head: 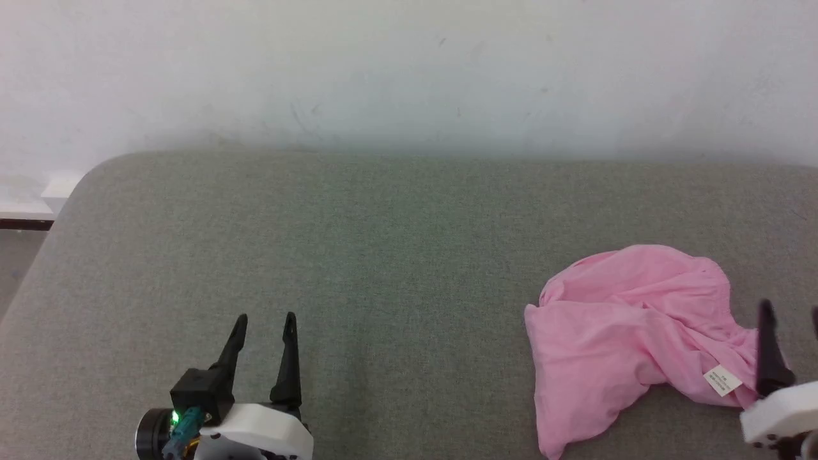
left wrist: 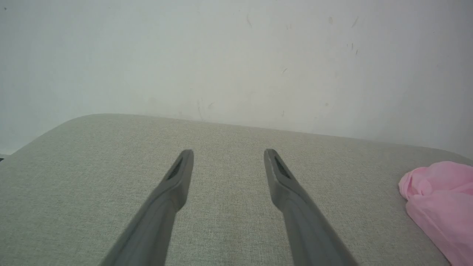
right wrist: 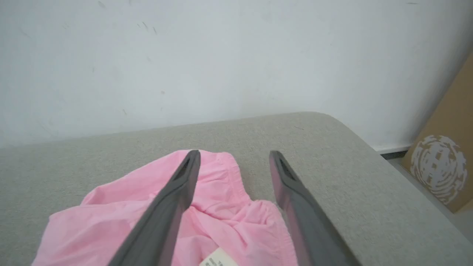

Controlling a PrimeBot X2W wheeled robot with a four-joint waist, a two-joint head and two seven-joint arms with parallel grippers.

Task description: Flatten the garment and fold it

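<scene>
Item one, left gripper [head: 266, 317]: well to the left of the garment, low over bare upholstery, its two dark fingers spread apart and holding nothing. Item two, grey upholstered cushion [head: 383, 255]: the surface under the garment, woven, with rounded corners and a pale scuffed wall [head: 409, 64] directly behind it. Item three, garment [head: 626, 319]: light pink thin knit, lying on the right part of the cushion in a crumpled heap; layers are bunched and doubled over one another, one lobe trails toward the near edge, and no sleeve, hem or neckline can be told apart. Item four, white sewn-in label [head: 723, 379]: on the garment's near right part, face up, print too small to read. Item five, right gripper [right wrist: 234, 155]: at the garment's right edge, just beside the label, fingers parted and released, poised over the pink cloth with folds lying between and beneath them; whether the tips touch the cloth cannot be told. Item six, brown cardboard box [right wrist: 447, 162]: on the floor beyond the garment's right, past the cushion's corner, bearing a pale round print. Status, as judged: no flattening done, no fold made; the cloth has yet to be gripped, spread out flat and then folded, so the whole task remains.
</scene>
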